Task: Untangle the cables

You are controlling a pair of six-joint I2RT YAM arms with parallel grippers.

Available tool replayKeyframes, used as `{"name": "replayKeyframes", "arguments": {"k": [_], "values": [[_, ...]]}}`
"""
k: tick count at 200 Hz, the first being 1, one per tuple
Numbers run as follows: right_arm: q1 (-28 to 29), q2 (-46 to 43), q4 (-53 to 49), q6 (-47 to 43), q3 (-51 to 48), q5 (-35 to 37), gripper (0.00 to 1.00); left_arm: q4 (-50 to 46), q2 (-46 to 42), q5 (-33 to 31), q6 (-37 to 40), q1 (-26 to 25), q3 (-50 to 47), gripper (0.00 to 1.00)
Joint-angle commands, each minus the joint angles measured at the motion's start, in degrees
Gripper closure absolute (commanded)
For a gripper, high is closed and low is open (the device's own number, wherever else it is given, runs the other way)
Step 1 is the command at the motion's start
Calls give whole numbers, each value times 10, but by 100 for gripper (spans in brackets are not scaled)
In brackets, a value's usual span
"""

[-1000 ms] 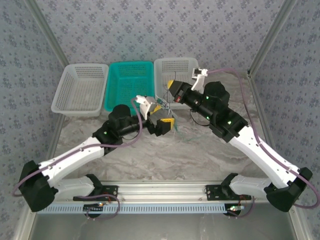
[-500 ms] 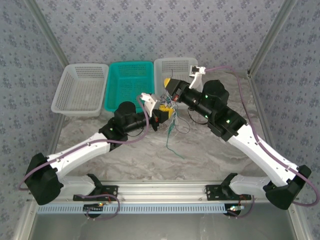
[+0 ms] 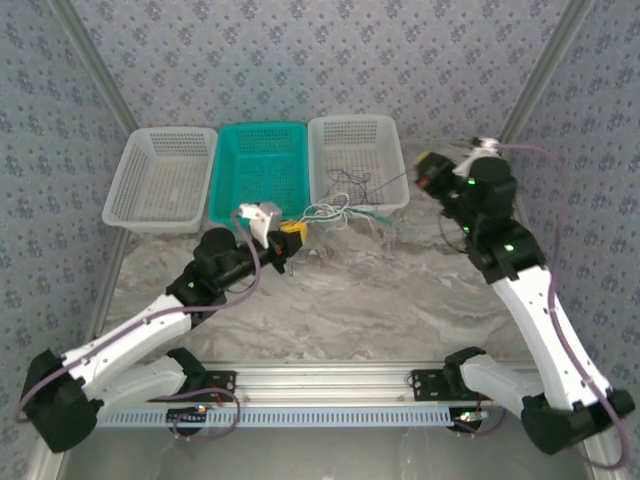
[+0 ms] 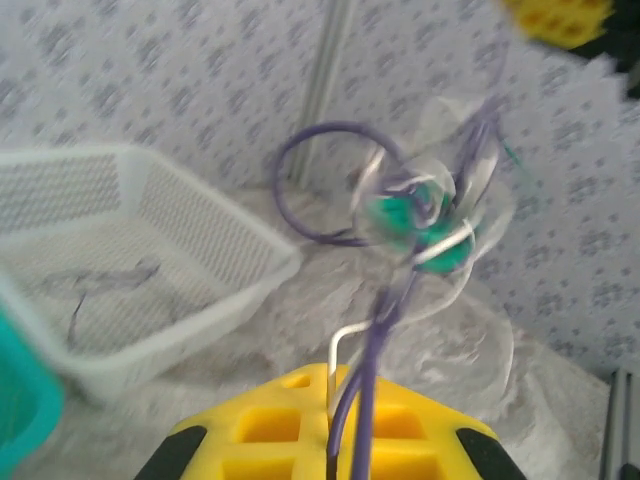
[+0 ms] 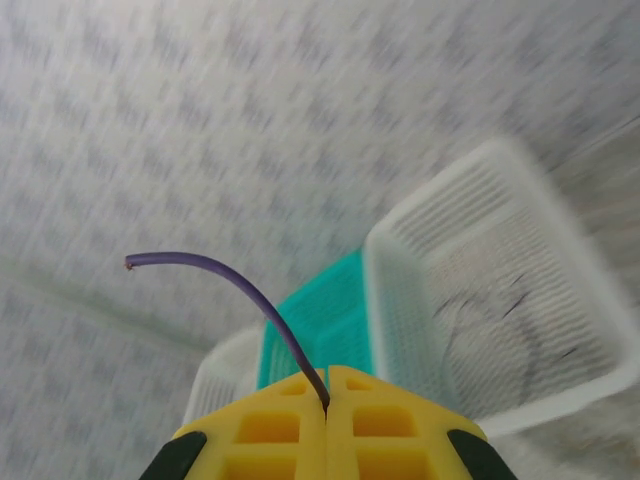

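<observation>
In the overhead view the cables [image 3: 335,212] form a small knot of green, whitish and dark strands at the centre of the frame. The knot is at the front rim of the white basket [image 3: 392,150] and is strung between the two arms. From it, a dark purple cable [image 3: 385,186] runs in a straight line up and right to the right fingers [image 3: 424,170]. These are closed on it; the right wrist view shows the yellow pads pressed together with the cable's free end curling out of the seam. The left fingers [image 3: 291,231], just left of the knot, are also closed. The left wrist view shows them pinching a purple and a whitish strand that rise to the blurred tangle. A teal basket [image 3: 258,165] stands beside the white one on the marbled desk [image 3: 380,290].
</observation>
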Motion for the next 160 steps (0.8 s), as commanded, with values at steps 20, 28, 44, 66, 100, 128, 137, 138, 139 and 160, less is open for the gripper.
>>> {"name": "replayKeyframes", "arguments": {"k": [20, 28, 44, 66, 100, 128, 137, 138, 139, 160], "values": [[-76, -51, -23, 43, -45, 5, 100, -89, -73, -31, -22, 22, -41, 100], [-79, -51, -27, 43, -48, 5, 100, -94, -81, -31, -24, 24, -45, 100], [-92, -51, -51, 43, -44, 13, 100, -118, -96, -34, -28, 26, -48, 100], [-130, -57, -79, 45, -32, 20, 100, -161, -131, -43, -26, 26, -59, 100], [-226, -71, -139, 52, 12, 33, 100, -270, -178, -101, -35, 26, -71, 100], [-299, -77, -138, 71, 21, -4, 100, -351, -205, -170, -52, 27, -79, 100], [-312, -77, -139, 71, 22, -11, 100, -365, -213, -188, -60, 29, -83, 100], [-313, -77, -140, 72, 22, -12, 100, -366, -214, -189, -61, 29, -84, 100], [-315, -77, -140, 72, 23, -13, 100, -368, -215, -191, -61, 29, -85, 100], [-342, -73, -136, 75, 23, -33, 100, -378, -225, -201, -75, 33, -98, 100]]}}
